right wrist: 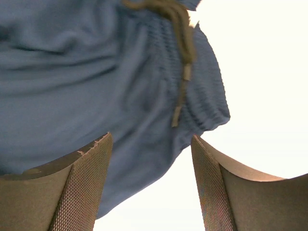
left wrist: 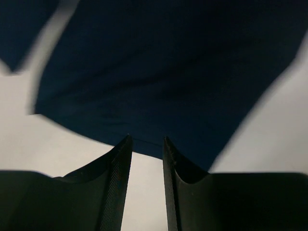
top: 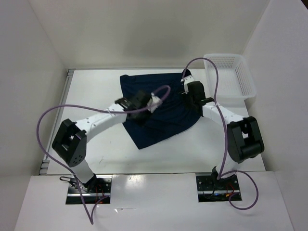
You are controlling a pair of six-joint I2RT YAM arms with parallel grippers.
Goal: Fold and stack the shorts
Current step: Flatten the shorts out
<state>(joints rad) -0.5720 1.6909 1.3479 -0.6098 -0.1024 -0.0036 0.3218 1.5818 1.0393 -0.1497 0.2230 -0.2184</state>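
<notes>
Near the middle of the table (top: pixel 96 91), in the top view, the shorts (top: pixel 163 120) lay spread as one dark, skewed patch, with both arms reaching over them. No neat folded packet showed, and no stack. Whether one fold had been laid I could not tell from above. By my judgement the task was in its early part: the folding was left to finish, and the stacking too. A basket (top: pixel 230 77) stood at the upper right, apart from the cloth.

The wrist views gave what the top view hid. The left gripper (left wrist: pixel 146 143) had its jaws a narrow slit apart, with bare table between them and nothing held; the hem of the shorts ran just above the fingertips, across the middle of the frame. The right gripper (right wrist: pixel 151 137) stood wide and empty over the gathered waistband, whose drawstring (right wrist: pixel 182 62) lay at upper centre. From above, neither jaw gap could be read, since the wrists covered the fingers. Only the top view showed the shorts' whole outline and the basket.
</notes>
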